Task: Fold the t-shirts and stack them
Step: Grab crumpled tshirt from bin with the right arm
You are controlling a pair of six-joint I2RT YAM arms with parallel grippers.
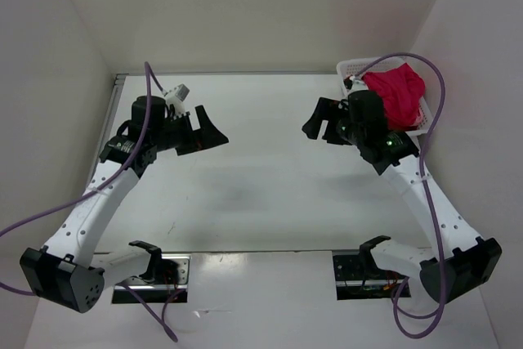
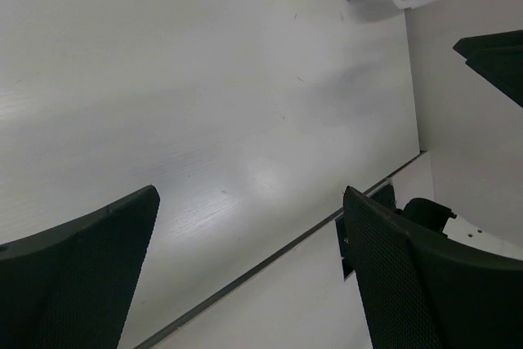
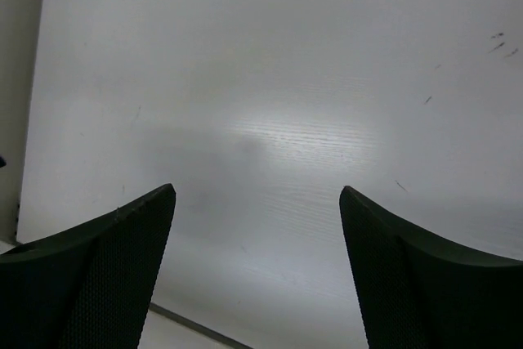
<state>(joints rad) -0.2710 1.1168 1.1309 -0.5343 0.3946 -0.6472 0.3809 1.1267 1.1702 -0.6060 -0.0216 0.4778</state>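
Left claw (image 1: pixel 204 135): jaws spread, empty, 10 o'clock.
Right claw (image 1: pixel 324 127): jaws spread, empty, 2 o'clock.
Magenta t-shirt (image 1: pixel 396 91): bunched in white basket (image 1: pixel 358 64), 1 o'clock corner of the worktop (image 1: pixel 270 190).

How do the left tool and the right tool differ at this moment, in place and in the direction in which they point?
The left tool hangs over the left side of the table, far from the basket; the right tool hangs close to that basket. The left tool points toward the right, the right tool toward the left, so they face each other. Both are open and hold nothing.
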